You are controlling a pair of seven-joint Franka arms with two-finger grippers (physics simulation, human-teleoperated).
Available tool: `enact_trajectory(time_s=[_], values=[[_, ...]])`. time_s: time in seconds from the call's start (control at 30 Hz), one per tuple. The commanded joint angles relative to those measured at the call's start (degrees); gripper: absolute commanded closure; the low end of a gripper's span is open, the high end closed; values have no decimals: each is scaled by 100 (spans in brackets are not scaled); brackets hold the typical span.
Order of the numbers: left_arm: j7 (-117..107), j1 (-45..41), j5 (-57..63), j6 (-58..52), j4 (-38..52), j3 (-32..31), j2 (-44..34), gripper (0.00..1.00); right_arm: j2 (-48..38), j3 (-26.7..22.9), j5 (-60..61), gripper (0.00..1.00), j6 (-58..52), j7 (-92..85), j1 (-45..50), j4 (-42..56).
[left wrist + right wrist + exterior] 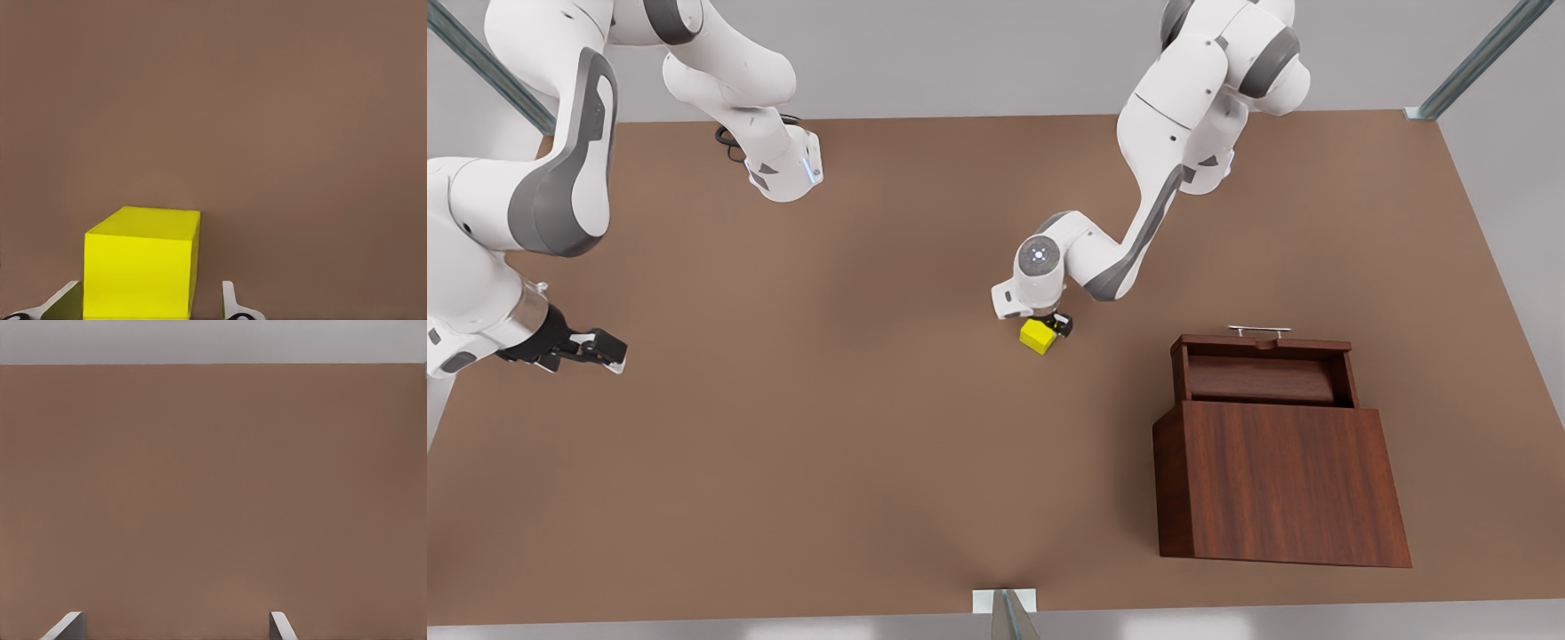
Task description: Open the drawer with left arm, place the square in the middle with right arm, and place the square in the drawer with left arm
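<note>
- Square [1037, 336]: small bright yellow cube, plain faces, resting on the counter [871, 427] in its middle stretch, roughly midway between the far and near edges; well apart from the cabinet, on the side toward the front view's left of it
- Square in the left wrist view [141, 263]: sits between the two fingertips [230, 300], one tip close against one side face, the other standing off a little from the opposite face
- Left pincer [1048, 327]: directly over the square, pointing down at the counter, fingers apart and straddling the cube, not clamped on it; its arm reaches in from the far edge on the front view's right
- Drawer [1263, 366]: dark reddish-brown wood-grain tray, pulled out of the cabinet toward the far edge of the counter, standing open, interior bare
- Handle [1259, 330]: thin silver bar on the drawer's outer face, on the side toward the far edge
- Cabinet [1280, 480]: large matching wooden box, set near the counter's near edge toward the near right corner in the front view
- Right pincer [596, 348]: held above the counter by the edge on the front view's left, well apart from the square and the drawer, arm waiting; fingers apart, nothing between them
- Right wrist view: both fingertips [67, 625] spread over bare brown counter, grey wall beyond the counter's edge
</note>
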Motion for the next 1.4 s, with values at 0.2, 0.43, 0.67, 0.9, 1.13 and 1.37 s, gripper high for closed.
enact_trajectory(time_s=[0.2, 0.43, 0.67, 0.9, 1.13, 1.37], values=[[-10, -1, 318, -9, -13, 35, -4, 0, 0, 1, 0, 0, 9, 0, 3, 0], [-54, -1, 318, 220, -13, 35, 242, 0, 0, 1, 9, 0, 0, -18, 12, 0], [-150, -1, 318, 299, -13, 35, 330, 33, 0, 1, 9, 0, 9, -9, 12, 9], [-159, 8, 318, 237, -4, 35, 233, 34, 0, 1, 18, 0, 0, -44, 12, 0], [-309, 52, 178, -966, 66, 352, -1146, 34, 0, 1, 9, 0, 0, -35, 12, 0], [-247, 43, -719, -1995, 66, 1872, -2193, 34, 8, 1, 9, 0, 9, -9, 12, 9]])
